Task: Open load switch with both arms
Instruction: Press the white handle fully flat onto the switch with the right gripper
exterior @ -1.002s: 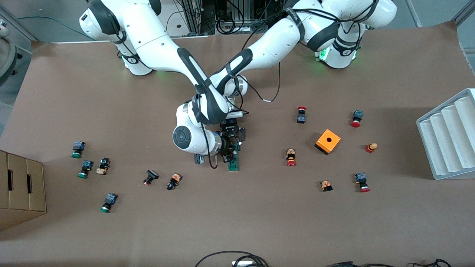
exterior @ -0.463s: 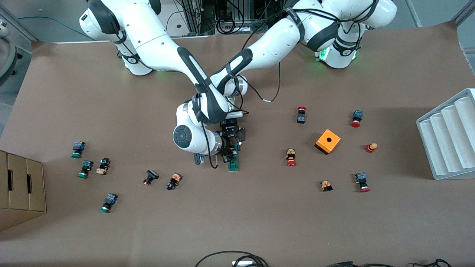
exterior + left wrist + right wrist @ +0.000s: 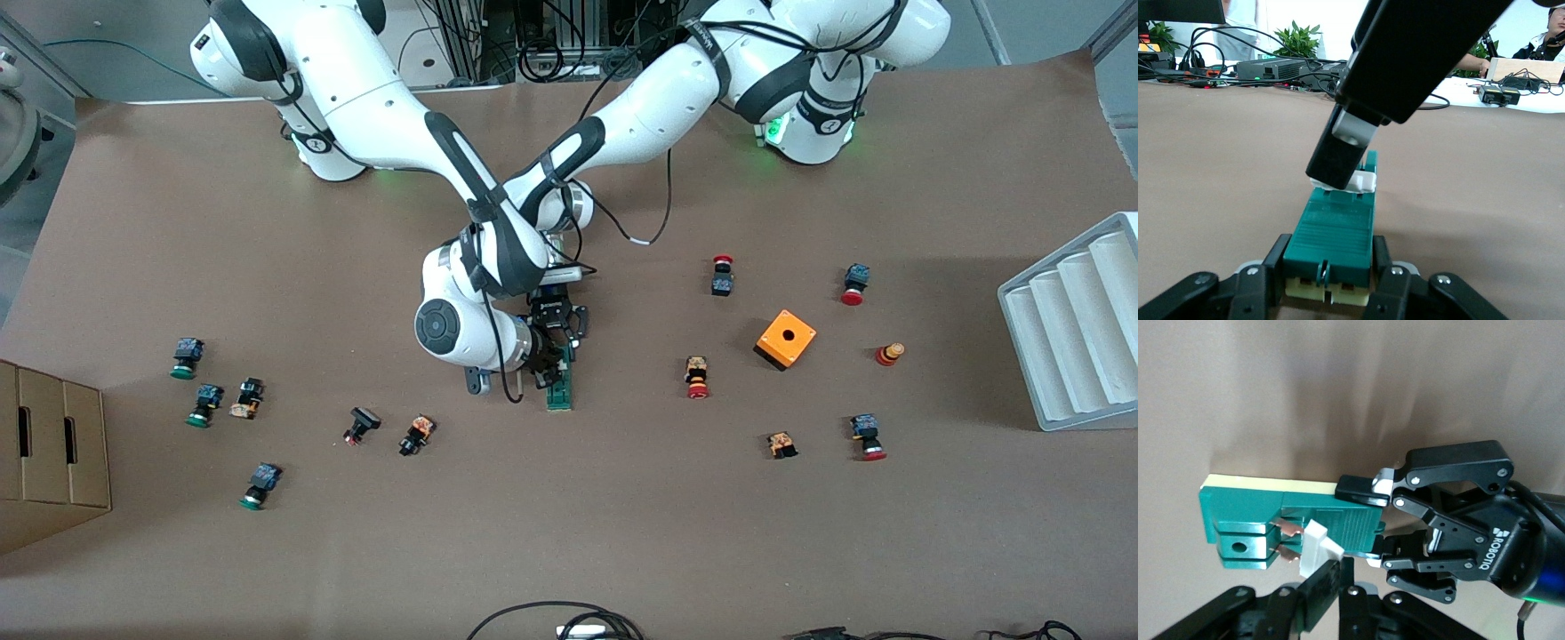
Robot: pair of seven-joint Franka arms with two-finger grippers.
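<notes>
The load switch (image 3: 560,394), a slim green block, lies on the brown table near its middle. My left gripper (image 3: 561,354) reaches down from the robots' side and holds the end of the block nearest the bases. In the left wrist view its fingers (image 3: 1265,283) clamp both sides of the load switch (image 3: 1335,227). My right gripper (image 3: 546,372) comes in from the right arm's end and is shut on the white lever (image 3: 1317,547), which stands tilted up from the green body (image 3: 1251,513). The right gripper (image 3: 1338,175) shows over that lever (image 3: 1363,181).
An orange box (image 3: 786,339) and several small red-capped push-buttons (image 3: 697,377) lie toward the left arm's end, green-capped ones (image 3: 206,404) toward the right arm's end. A white ridged tray (image 3: 1076,320) and a cardboard box (image 3: 49,444) stand at the table's ends.
</notes>
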